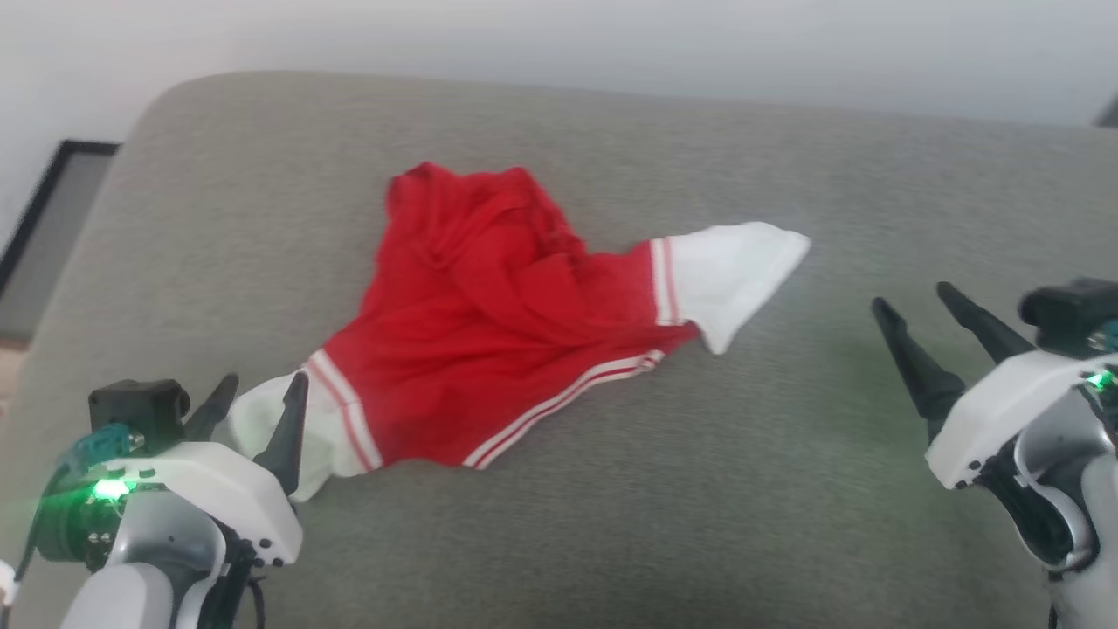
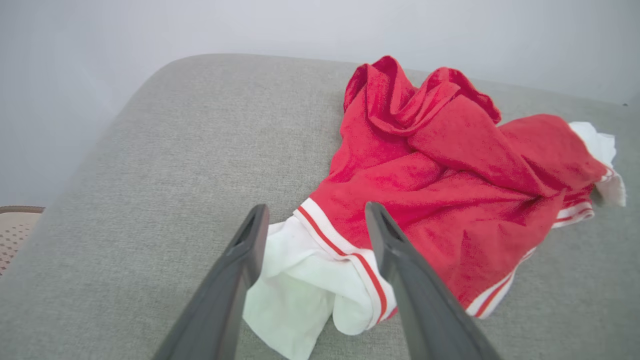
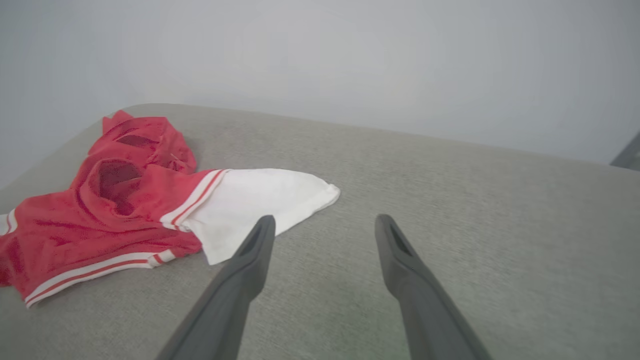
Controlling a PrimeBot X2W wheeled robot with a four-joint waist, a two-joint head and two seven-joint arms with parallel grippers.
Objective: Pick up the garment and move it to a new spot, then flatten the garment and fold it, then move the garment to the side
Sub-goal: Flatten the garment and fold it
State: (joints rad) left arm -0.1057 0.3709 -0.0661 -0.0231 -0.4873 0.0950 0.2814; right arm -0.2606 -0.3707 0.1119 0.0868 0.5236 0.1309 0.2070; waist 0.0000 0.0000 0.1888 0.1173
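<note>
The garment [image 1: 489,323] is a red shirt with white sleeves and red-and-white striped trim, lying crumpled on a grey cushion [image 1: 611,489]. My left gripper [image 1: 262,393] is open at the lower left, its fingers straddling the near white sleeve [image 2: 300,285] without gripping it. The garment's red body [image 2: 440,175] bunches up beyond that sleeve. My right gripper [image 1: 913,306] is open at the lower right, over bare cushion, well clear of the far white sleeve [image 1: 734,271]. In the right wrist view that sleeve [image 3: 260,200] lies just left of my open right gripper [image 3: 322,225]. Chest letters are hidden.
The grey cushion's rounded back edge [image 1: 524,87] meets a pale wall [image 1: 611,35]. A dark-framed panel [image 1: 52,218] stands off the cushion's left side. Bare cushion stretches along the front and right of the garment.
</note>
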